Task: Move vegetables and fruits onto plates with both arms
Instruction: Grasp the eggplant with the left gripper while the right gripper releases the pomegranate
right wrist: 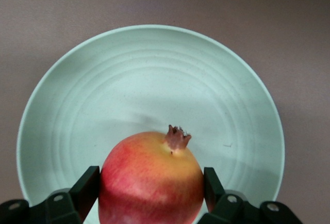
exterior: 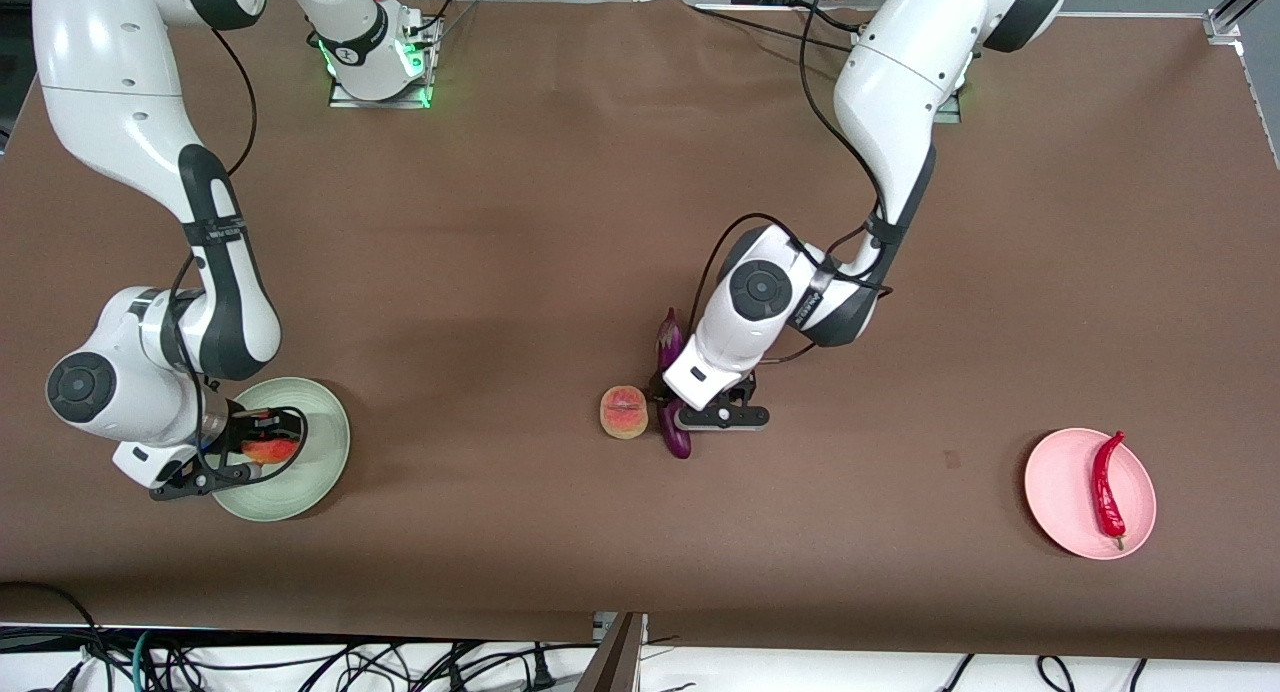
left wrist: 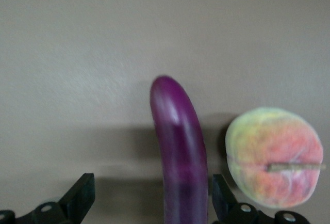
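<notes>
- The right gripper (exterior: 262,442) is over the pale mint green round plate with faint rings (exterior: 325,452), toward the right arm's end of the brown bench (exterior: 560,222). Its black fingers (right wrist: 87,188) are clamped on either side of the round red pomegranate with a little crown (right wrist: 150,180), so it's gripping the fruit.
- In the right wrist view the pomegranate sits above the plate's middle, crown pointing up and away from the gripper (can't tell if it's touching the plate or just off it).
- The left gripper (exterior: 690,412) is down at the middle of the bench, jaws spread wide, straddling the long glossy purple eggplant (exterior: 669,344). In the left wrist view one finger (left wrist: 224,195) is just beside the eggplant (left wrist: 179,157) and the other one stands well apart, so nothing's gripped.
- The yellowish-pink peach with a crease (exterior: 625,412) lies on the bench just beside the eggplant, toward the right arm's end of the bench.
- The pale pink round plate (exterior: 1050,482) is toward the left arm's end of the bench, well apart from everything else, with the thin curved red chili pepper (exterior: 1106,482) lying in it, green stem tip pointing toward the front camera.
</notes>
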Tool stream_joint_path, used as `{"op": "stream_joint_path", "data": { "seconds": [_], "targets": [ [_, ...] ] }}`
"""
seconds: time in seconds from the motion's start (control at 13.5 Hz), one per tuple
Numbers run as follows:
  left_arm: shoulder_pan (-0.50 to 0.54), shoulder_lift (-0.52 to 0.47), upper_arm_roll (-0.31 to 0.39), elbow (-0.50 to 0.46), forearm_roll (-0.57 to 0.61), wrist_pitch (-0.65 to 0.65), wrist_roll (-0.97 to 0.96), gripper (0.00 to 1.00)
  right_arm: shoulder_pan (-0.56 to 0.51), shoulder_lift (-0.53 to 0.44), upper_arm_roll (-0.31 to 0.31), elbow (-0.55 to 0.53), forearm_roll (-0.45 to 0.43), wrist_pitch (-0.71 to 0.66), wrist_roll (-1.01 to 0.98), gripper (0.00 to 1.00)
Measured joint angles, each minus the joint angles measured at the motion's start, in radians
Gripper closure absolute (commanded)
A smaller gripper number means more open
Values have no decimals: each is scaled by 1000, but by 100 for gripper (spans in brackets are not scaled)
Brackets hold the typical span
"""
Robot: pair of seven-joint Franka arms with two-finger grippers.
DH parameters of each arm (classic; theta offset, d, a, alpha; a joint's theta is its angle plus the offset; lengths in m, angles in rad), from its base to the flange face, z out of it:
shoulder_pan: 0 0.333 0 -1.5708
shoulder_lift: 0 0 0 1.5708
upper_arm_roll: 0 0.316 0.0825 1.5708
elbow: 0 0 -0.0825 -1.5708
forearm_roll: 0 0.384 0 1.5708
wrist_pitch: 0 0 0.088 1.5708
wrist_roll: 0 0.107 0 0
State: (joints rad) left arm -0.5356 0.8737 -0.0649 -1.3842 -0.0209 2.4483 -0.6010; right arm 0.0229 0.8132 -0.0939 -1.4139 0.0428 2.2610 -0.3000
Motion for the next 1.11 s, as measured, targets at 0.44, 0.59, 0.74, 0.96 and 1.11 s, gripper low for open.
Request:
{"op": "stream_joint_path", "data": {
  "seconds": [0.44, 0.59, 0.74, 0.96, 1.11],
  "targets": [
    [-48, 4, -2, -85, 1, 96, 0, 75, 5, -13, 5, 17, 0, 0, 0, 0],
    [-50, 5, 0, -88, 1, 100, 0, 96, 21, -30, 15, 18, 0, -20, 1, 0],
    [-46, 5, 4, -88, 1, 103, 0, 100, 68, -48, 22, 23, 1, -55, 70, 0],
    [-29, -7, 23, -81, 1, 105, 0, 99, 176, -58, 25, 44, 1, -96, 265, 1],
    [15, -45, 29, -74, 1, 85, 0, 96, 240, -59, 26, 46, 1, -97, 394, 1]
  ]
}}
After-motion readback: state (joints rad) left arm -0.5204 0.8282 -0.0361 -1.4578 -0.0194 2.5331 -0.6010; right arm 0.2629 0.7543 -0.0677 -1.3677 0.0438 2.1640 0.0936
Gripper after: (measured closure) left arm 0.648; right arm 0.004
